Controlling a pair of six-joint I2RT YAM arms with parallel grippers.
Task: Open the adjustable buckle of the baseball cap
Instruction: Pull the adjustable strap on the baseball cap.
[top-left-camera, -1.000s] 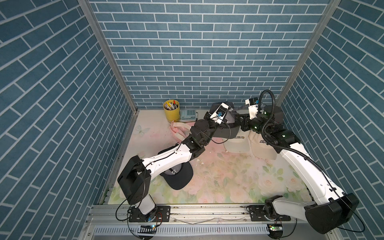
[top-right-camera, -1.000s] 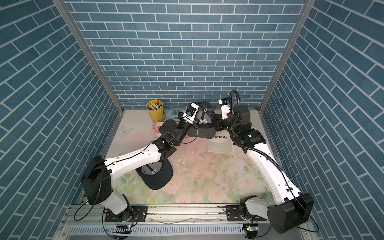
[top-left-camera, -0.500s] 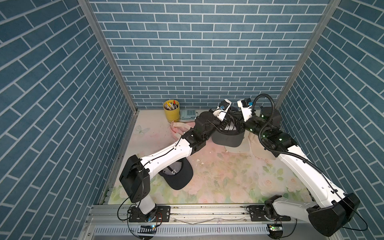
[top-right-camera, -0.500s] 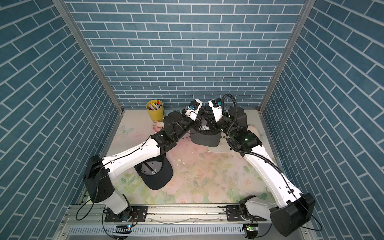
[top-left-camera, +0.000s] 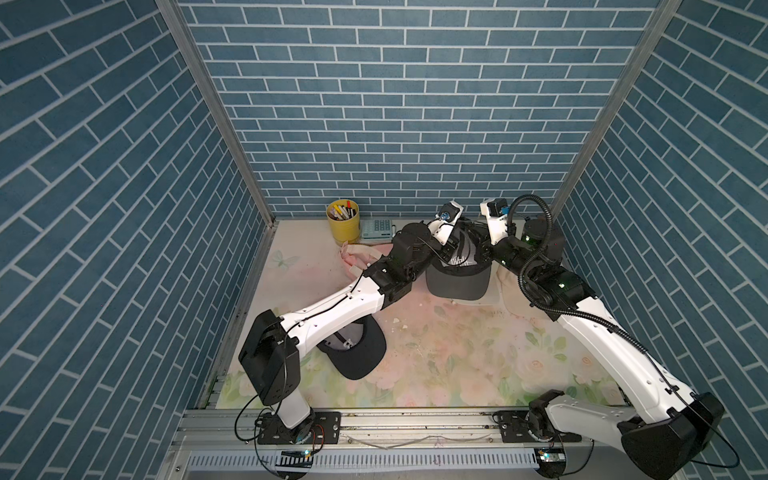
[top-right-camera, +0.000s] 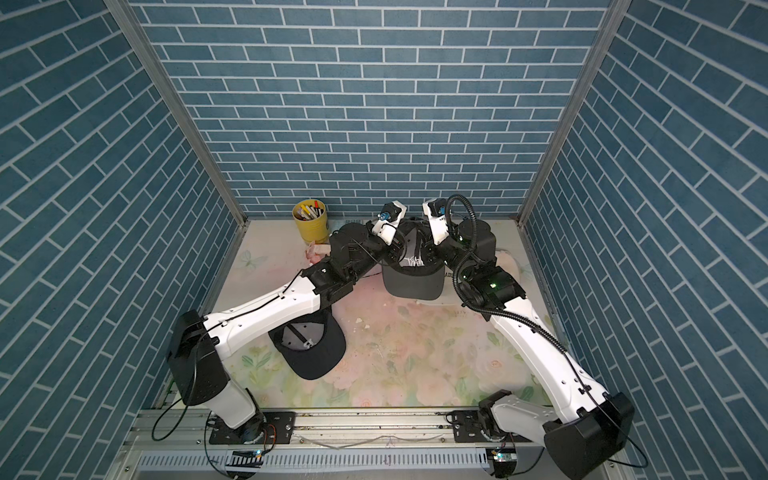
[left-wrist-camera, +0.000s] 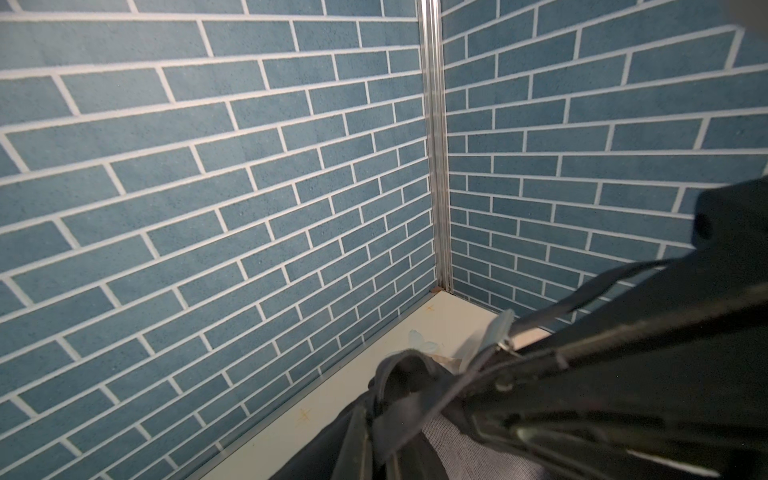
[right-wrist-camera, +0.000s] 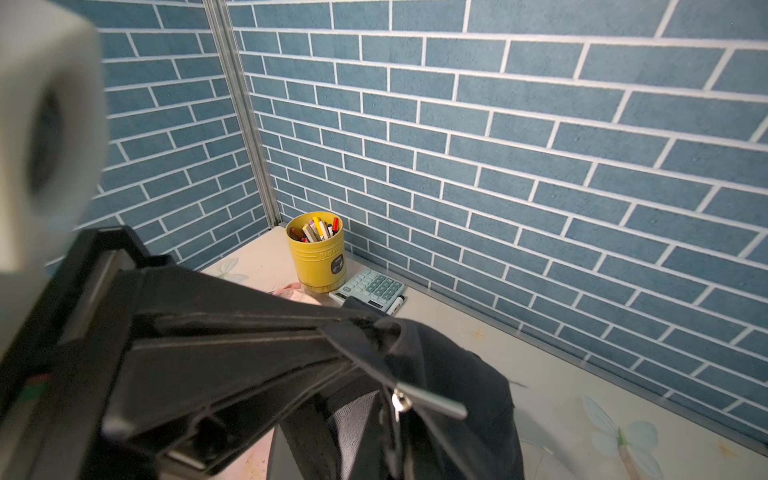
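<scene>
The left hand (top-left-camera: 452, 249) and right hand (top-left-camera: 482, 249) are each pinching the baseball cap (top-left-camera: 457, 282), holding it just right of centre in both top views, at the desk's (top-left-camera: 436, 353) far end.

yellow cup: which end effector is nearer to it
Left. The left end effector grips the cap on the side facing the cup; the right end effector grips its far side, farther away.

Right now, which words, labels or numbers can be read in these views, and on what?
Nothing reads clearly.
Yellow ribbed pen cup: embossed word and dark label, too blurred.
Black fabric baseball cap: white scrawled emblem, illegible.
Pale green desk calculator: key markings too small.
</scene>
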